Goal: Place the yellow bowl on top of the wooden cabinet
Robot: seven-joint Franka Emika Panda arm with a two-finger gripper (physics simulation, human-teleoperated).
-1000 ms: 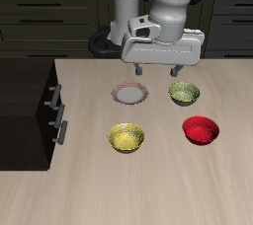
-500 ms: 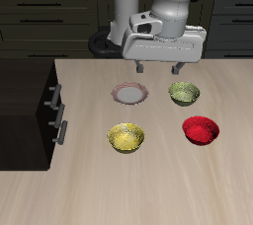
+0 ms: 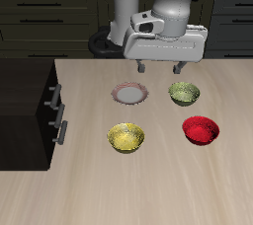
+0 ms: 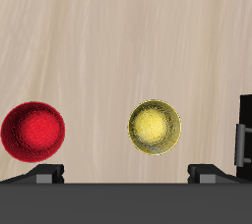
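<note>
The white-and-grey two-finger gripper [image 3: 158,68] of a robot arm hangs above the light wood-grain surface [image 3: 148,185], its dark fingers spread wide apart and holding nothing. It is poised over the back part of the surface, between a small round white plate with a pinkish rim [image 3: 129,94] and a dull olive-green bowl [image 3: 184,93], touching neither.

The small round golden-yellow bowl with a speckled inside [image 3: 126,137] sits upright on the surface, nearer the front edge than the plate and well below the gripper. A glossy round red bowl [image 3: 201,129] rests beside it, apart from it, in front of the olive-green bowl.

The large, very dark brown boxy wooden cabinet [image 3: 25,111] stands at the edge of the surface, its drawer fronts with silver bar handles [image 3: 55,96] facing the bowls. Its flat top carries nothing.

The wrist camera shows the yellow bowl [image 4: 155,127] and the red bowl [image 4: 32,134] side by side on the pale wood, with a corner of the dark cabinet [image 4: 246,135] just beyond the yellow one, and the gripper's two fingertips [image 4: 43,174] set far apart.
</note>
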